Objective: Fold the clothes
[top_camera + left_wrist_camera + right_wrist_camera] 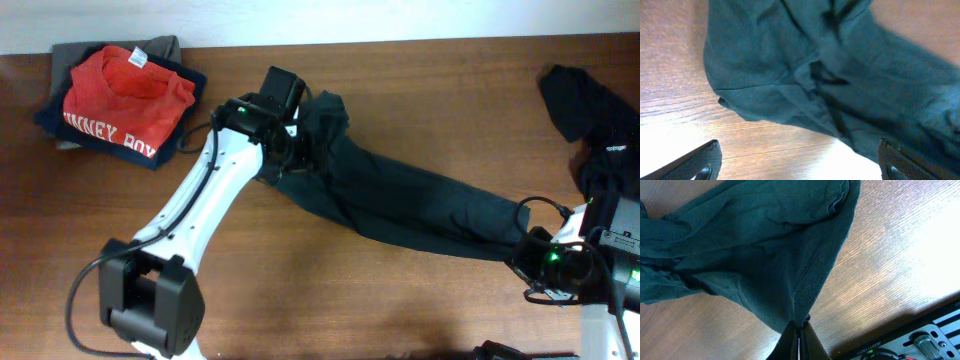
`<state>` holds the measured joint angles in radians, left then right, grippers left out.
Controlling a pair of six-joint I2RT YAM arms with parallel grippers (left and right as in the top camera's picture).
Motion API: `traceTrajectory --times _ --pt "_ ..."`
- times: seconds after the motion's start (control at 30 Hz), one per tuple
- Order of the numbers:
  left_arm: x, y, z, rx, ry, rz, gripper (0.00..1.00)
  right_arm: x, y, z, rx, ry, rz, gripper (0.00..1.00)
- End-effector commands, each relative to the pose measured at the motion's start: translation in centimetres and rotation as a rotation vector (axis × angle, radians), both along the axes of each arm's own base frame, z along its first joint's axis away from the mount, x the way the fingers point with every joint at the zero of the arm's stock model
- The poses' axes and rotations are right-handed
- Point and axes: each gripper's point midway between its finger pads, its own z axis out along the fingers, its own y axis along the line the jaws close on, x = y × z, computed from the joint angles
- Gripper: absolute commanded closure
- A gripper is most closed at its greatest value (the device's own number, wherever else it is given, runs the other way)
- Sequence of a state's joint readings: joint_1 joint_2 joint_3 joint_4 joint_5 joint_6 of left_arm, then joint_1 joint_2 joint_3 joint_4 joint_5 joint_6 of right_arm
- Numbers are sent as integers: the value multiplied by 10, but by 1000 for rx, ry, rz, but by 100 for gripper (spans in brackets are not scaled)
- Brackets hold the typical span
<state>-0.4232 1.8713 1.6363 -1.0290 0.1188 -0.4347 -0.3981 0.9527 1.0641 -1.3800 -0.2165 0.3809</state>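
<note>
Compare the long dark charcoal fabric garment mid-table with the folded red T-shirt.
The dark charcoal garment lies unfolded, stretched in a long band; the red T-shirt is folded atop a pile. The dark one is pinched at one end by the right gripper; nothing touches the red one. The red shows white lettering, the dark none visible. Both are fabric clothes.

left jaws wide apart, right jaws pinched

Brown wood-grain counter [330,300], showing bright glare patches in both wrist views. A pale strip [420,18] runs along its far edge. A black rail [900,340] with white lettering and a metal fitting sits at the lower right of the right wrist view.
</note>
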Motion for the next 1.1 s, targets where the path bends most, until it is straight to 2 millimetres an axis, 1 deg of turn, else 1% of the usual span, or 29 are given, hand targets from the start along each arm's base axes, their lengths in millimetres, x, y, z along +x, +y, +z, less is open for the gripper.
traceTrajectory --times 0.0,0.2,0.3,0.37,0.5,0.63,0.83,0.9,1.03,1.07 --pt "0 7 -36 77 50 -38 2 3 1 9 -9 -35 16 96" --pt "16 13 -63 217 2 -67 4 3 1 9 -10 -36 16 96" --pt "22 14 -71 310 -40 -103 4 5 0 9 -11 -40 16 96" --pt "25 12 -72 343 -64 -109 4 5 0 9 -12 -42 16 96" --pt "33 -4 -75 340 -116 -142 4 5 0 9 -12 -41 16 96" --pt "38 -11 -86 340 -131 -146 4 5 0 9 -12 -41 17 96" --pt "37 -5 -118 394 -84 -151 4 5 0 9 -12 -41 17 96" --pt "37 -1 -125 418 -77 -149 4 5 0 9 -12 -41 17 96" --pt "41 0 -126 433 -91 -143 4 5 0 9 -12 -41 16 96" --pt "42 0 -126 432 -94 -142 7 5 0 9 -12 -41 17 96"
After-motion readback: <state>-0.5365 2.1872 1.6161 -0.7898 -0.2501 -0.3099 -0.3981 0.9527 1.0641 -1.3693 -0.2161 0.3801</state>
